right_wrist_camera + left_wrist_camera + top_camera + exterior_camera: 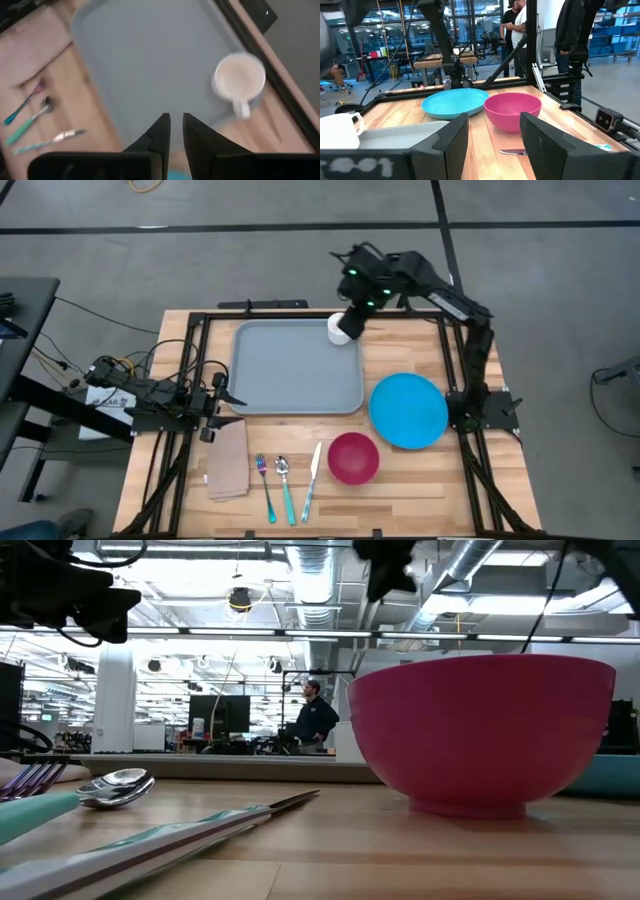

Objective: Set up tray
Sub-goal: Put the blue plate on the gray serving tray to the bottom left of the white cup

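The tray point(297, 367) lies flat on the wooden counter point(420, 480), towards the far edge and a little left of the middle. A white mug point(341, 329) stands in the tray's far right corner, its handle pointing out over the rim towards the counter's right side.

The right gripper point(358, 317) hangs above that corner of the tray, well above the mug and clear of it. In the right wrist view its jaws are nearly closed, with only a thin gap between them, and they hold nothing; the mug point(239, 78) sits apart from them.

The left gripper point(222, 396) waits raised at the left side of the counter, beside the tray's near left corner. Its jaws stand open and empty, and the pink bowl point(512, 110) shows between them farther off.

A blue plate point(408, 410) rests on the right side of the counter, just beside the tray's near right corner. The pink bowl point(352, 457) stands near the front edge, touching or almost touching the plate's left rim. To its left lie 3 utensils in a row: a knife point(311, 469), a spoon point(285, 485) and a fork point(265, 485). A tan napkin point(228, 459) lies near the front left corner.
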Motion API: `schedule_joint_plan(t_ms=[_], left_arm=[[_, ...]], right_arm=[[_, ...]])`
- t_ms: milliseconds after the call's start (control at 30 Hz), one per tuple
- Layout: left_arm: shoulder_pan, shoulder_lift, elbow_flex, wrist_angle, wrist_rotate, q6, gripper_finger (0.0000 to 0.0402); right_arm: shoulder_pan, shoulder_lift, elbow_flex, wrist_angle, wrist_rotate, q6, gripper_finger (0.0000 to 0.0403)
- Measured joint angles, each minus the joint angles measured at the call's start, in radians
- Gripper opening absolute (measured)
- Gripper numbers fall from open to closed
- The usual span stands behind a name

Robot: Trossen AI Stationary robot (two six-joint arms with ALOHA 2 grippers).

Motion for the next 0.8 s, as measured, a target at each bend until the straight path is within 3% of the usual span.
schedule_joint_plan(t_ms=[267, 567, 800], left_arm=[[0.000, 0.000, 0.000, 0.000, 0.000, -0.003, 0.0169], [0.000, 0.000, 0.000, 0.000, 0.000, -0.002, 0.0169], [0.000, 0.000, 0.000, 0.000, 0.000, -0.001, 0.0169]], right_arm=[[0.202, -0.112, -0.001, -0.048, 0.044, 0.211, 0.0042], [0.441, -0.096, -0.011, -0.046, 0.085, 0.394, 0.0057], [0.589, -0.119, -0.280, -0.050, 0.124, 0.563, 0.0077]])
